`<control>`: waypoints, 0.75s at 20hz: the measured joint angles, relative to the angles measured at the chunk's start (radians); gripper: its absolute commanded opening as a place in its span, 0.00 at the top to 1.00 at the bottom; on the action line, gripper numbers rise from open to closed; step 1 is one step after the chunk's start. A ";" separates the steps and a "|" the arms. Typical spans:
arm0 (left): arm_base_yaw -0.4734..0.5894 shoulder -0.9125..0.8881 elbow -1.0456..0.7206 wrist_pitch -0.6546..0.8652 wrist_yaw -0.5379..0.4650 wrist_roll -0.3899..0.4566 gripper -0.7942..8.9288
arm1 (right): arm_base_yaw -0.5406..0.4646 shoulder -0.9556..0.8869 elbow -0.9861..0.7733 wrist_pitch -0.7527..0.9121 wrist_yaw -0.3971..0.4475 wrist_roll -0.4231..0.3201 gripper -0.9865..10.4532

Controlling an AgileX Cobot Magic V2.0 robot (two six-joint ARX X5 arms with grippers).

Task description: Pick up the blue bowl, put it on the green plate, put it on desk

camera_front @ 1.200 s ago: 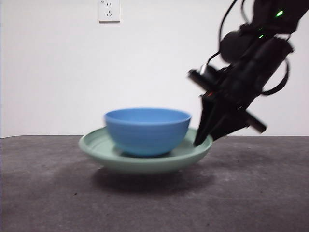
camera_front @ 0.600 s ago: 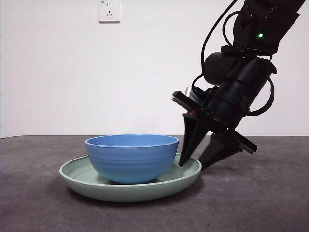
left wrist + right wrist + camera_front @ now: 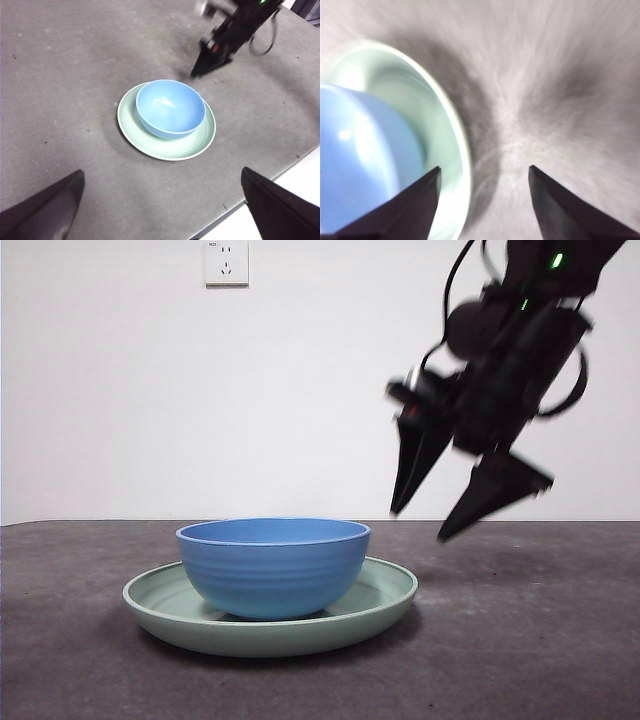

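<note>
The blue bowl [image 3: 273, 565] [image 3: 170, 107] [image 3: 360, 160] sits upright inside the green plate [image 3: 385, 595] [image 3: 131, 120] [image 3: 447, 135], and the plate rests flat on the desk [image 3: 520, 640] [image 3: 65, 85]. My right gripper [image 3: 428, 525] [image 3: 200, 70] [image 3: 485, 172] hangs open and empty in the air above the plate's right rim, clear of it. My left gripper [image 3: 162, 185] is open, high above the desk and well back from the plate.
A white wall with a power socket [image 3: 226, 262] stands behind the desk. The desk's edge [image 3: 280, 172] runs close to the plate on one side in the left wrist view.
The plate with the bowl came down onto the desk. My right gripper then let go of the plate's rim and rose up and away to the right.
</note>
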 measured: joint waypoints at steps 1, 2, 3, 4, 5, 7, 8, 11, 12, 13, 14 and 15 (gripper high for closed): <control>0.000 0.000 0.000 0.000 0.000 0.000 0.41 | -0.007 -0.041 0.002 -0.018 0.012 -0.014 0.55; 0.000 0.000 0.000 0.000 0.000 0.000 0.41 | -0.014 -0.078 0.003 -0.043 0.024 -0.025 0.47; 0.000 0.000 0.000 0.000 0.000 0.000 0.41 | -0.023 -0.125 0.003 -0.085 0.040 -0.044 0.40; 0.000 0.000 0.000 0.000 0.000 0.000 0.41 | -0.031 -0.163 0.003 -0.122 0.048 -0.064 0.39; 0.000 0.000 0.000 0.000 0.000 0.000 0.41 | -0.039 -0.214 0.003 -0.169 0.059 -0.092 0.39; 0.000 0.000 0.000 0.000 0.000 0.000 0.41 | -0.047 -0.325 0.003 -0.254 0.103 -0.145 0.39; 0.000 0.000 0.000 0.000 0.000 -0.001 0.41 | -0.047 -0.380 0.003 -0.291 0.128 -0.168 0.39; 0.000 0.000 0.000 0.000 0.000 -0.001 0.41 | -0.046 -0.568 0.003 -0.397 0.185 -0.225 0.39; 0.000 0.000 0.000 0.000 0.000 -0.001 0.41 | -0.046 -0.620 0.003 -0.423 0.190 -0.232 0.39; 0.000 0.000 0.000 0.000 0.000 -0.001 0.41 | -0.046 -0.674 0.003 -0.445 0.191 -0.238 0.39; 0.000 0.000 0.000 0.000 0.000 -0.001 0.41 | -0.046 -0.731 0.003 -0.466 0.191 -0.244 0.39; 0.000 0.000 0.000 0.002 0.000 -0.001 0.41 | -0.046 -0.780 0.003 -0.485 0.191 -0.247 0.39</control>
